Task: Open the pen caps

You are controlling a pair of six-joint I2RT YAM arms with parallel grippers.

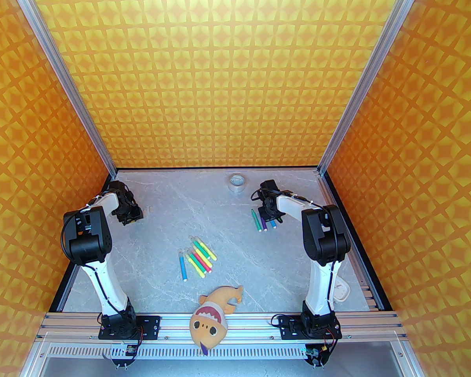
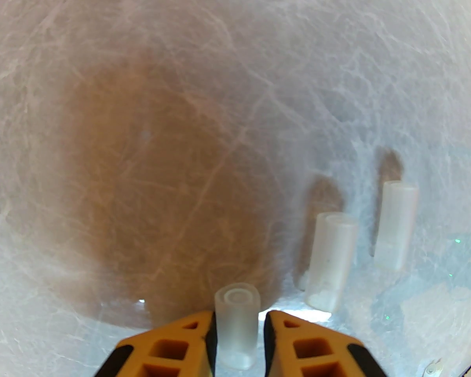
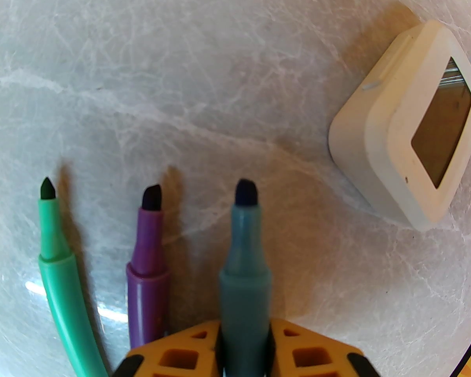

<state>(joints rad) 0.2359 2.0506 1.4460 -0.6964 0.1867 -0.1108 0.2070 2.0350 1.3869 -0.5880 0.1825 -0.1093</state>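
What the left gripper (image 2: 239,315) has between its fingers: a short translucent whitish plastic cap (image 2: 236,328), a small tube with its long axis running straight ahead of the gripper and its ringed open end leading.
Left gripper's opening: narrow. The left orange finger (image 2: 168,344) meets the cap, and a sliver of bright table shows between the cap and the right finger, so there is no firm pinch.
Left gripper's place: low over the far left of the grey marbled table (image 1: 219,226).
Neighbouring caps: two more whitish tube caps (image 2: 331,261) (image 2: 396,226) sit just right of the first, apart from each other, with axes parallel to it.
Right gripper (image 3: 245,326): its orange fingers flank the barrel of a slim blue marker (image 3: 243,257) with no gap to be seen. Whether they press it, I cannot tell.
Blue marker: uncapped, dark felt tip pointing far, long axis near to far, on the far right of the table.
Beside it: a purple marker (image 3: 147,257) and, further left, a green marker (image 3: 57,265). Both are uncapped and lie on the table with their tips pointing the same way.
Ahead to the right: a white rounded-square plastic box with a dark window (image 3: 412,128), well apart from the tips.
Table centre: a fan of blue, yellow, green and pink markers (image 1: 196,259), pale ends toward the far side.
Far edge: a clear tape roll (image 1: 235,180).
Near edge: a tan plush fish (image 1: 214,312).
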